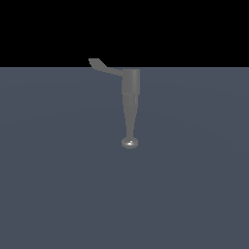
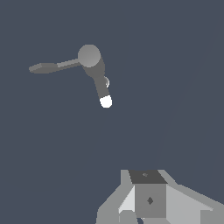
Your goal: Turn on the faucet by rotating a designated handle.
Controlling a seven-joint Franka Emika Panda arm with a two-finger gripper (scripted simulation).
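The grey faucet [image 1: 131, 82] stands on the flat floor in the exterior view, and its long tapering spout ends in a shiny rounded tip [image 1: 129, 143] pointing toward the camera. The handle [image 1: 102, 65], a thin curved lever with a flat paddle end, reaches out to the exterior view's left from the top of the body. The wrist view looks down on the faucet [image 2: 89, 56], with its handle [image 2: 46, 67] and bright spout tip [image 2: 106, 102]. My gripper [image 2: 146, 177] shows only as grey blocks at the picture's edge, well apart from the faucet. No gap between its fingers can be made out.
A plain dark blue-grey floor [image 1: 58, 185] spreads all around the faucet. A black background lies beyond its far edge. The exterior view shows neither arm nor gripper.
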